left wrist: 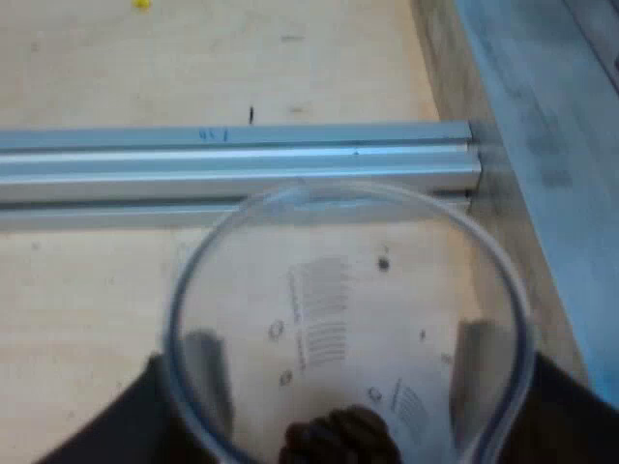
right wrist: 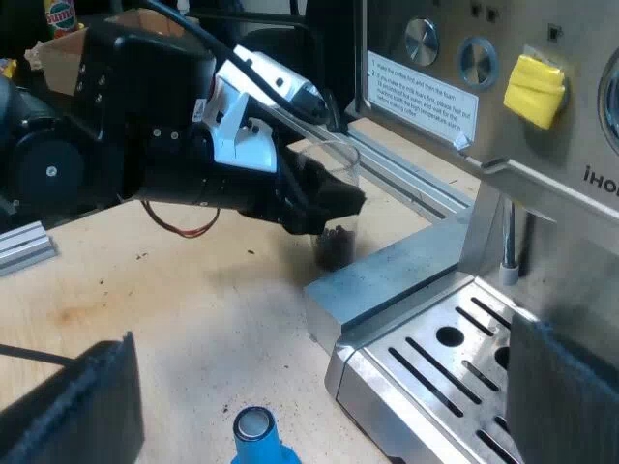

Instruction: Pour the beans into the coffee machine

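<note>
Not much legible, tbh. The espresso machine (right wrist: 542, 193) has letters starting "iHO" on its steel front, cut off at the edge. The white sticker (right wrist: 422, 85) beside its dials has print too tiny to read. The measuring glass (left wrist: 319, 309) shows graduation lines, but the numbers are unreadable.

I find the measuring glass (left wrist: 348, 290) between the fingers of my left gripper (left wrist: 340, 372), which press its walls on both sides. Coffee beans (left wrist: 338, 440) lie in its bottom. Whether the glass rests on the table (left wrist: 97, 290) I cannot tell. A metal rail (left wrist: 232, 159) lies on the table just beyond the glass. The glass is near the base of the espresso machine (right wrist: 542, 145), apart from its drip tray (right wrist: 435, 358). A tamper (right wrist: 256, 430) stands on the table near that tray, below my right gripper (right wrist: 319, 406), whose fingers stand wide apart.
</note>
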`<state>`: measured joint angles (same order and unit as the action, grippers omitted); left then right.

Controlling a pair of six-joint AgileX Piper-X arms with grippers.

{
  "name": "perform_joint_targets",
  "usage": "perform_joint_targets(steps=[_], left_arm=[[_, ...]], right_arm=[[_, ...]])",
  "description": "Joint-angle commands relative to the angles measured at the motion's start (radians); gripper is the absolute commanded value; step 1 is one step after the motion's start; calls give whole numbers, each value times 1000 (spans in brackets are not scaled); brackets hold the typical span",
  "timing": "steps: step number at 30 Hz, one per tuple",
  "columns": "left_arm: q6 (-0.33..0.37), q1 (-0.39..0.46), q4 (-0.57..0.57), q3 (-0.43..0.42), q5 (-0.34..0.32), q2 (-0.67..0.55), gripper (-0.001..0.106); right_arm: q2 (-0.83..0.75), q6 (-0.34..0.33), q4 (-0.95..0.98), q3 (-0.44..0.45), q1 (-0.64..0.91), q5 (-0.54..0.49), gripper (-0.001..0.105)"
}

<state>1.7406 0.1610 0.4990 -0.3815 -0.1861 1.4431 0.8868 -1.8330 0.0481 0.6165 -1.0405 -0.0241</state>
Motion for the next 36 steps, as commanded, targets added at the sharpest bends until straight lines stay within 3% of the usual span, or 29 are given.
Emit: perform_joint_targets(steps=[1,4,8,14,21,28,32,36], left_arm=[[5,-1,-12,-6,-51,-31,5],[5,-1,-30,-6,-118,-106,0],[12,-1,-65,-8,-124,-239,0],[12,-1,-339,-55,-124,-508,0],[12,-1,-683,-186,-105,-744,0],[0,-4,-945,-352,-102,-831,0],[0,-10,-1010,-435,-100,-837,0],[-4,-70,-1012,-519,-93,-837,0]], right_arm=[[-1,-2,-15,3,-1,-2,78],[-1,-2,-15,3,-1,-2,78],[-1,-2,-22,3,-1,-2,78],[-1,-2,-61,21,-1,-5,78],[-4,-25,-59,144,-1,-191,78],[-56,-98,-59,223,-1,-318,78],[-112,-140,-59,223,-1,-391,78],[-179,-147,-59,223,-1,-515,78]])
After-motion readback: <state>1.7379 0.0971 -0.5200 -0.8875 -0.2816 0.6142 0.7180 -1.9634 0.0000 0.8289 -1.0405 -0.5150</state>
